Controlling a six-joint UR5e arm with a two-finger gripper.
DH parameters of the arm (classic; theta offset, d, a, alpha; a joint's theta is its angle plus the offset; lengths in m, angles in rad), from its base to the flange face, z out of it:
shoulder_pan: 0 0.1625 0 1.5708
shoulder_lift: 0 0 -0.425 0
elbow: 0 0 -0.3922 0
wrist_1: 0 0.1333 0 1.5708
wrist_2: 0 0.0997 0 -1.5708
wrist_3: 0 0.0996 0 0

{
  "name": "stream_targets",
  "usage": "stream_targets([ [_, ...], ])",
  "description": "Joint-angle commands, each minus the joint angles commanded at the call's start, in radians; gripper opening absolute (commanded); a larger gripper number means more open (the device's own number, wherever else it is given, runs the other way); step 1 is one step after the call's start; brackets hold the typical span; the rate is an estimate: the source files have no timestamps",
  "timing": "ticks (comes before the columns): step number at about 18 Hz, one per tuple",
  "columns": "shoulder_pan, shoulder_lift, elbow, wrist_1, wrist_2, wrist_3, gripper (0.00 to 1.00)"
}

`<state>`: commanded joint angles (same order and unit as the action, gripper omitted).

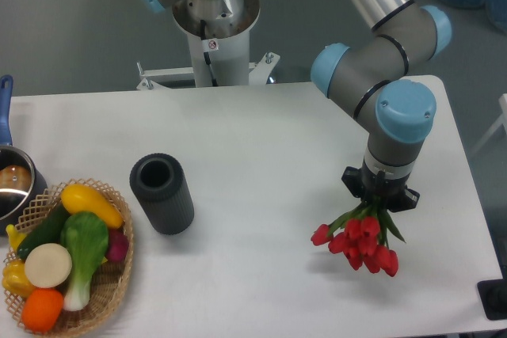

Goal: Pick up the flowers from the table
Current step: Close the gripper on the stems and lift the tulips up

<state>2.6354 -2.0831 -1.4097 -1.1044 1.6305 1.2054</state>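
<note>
The flowers [360, 243] are a small bunch of red tulips with green stems and leaves, at the right side of the white table [269, 132]. My gripper [379, 205] points straight down over the stem end of the bunch. The stems run up under the gripper body, and the red heads fan out below and to the left of it. The fingers are closed on the stems. The bunch hangs in the air above the table.
A dark grey cylindrical vase [162, 193] stands left of centre. A wicker basket [119, 275] of toy vegetables sits at the front left corner. A metal pot with a blue handle [9, 180] is at the left edge. The arm's base [214, 21] is at the back.
</note>
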Motion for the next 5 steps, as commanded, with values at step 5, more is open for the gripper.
stream_targets([
  [5, -0.002, 0.011, 0.031, -0.048, 0.017, 0.016, 0.00],
])
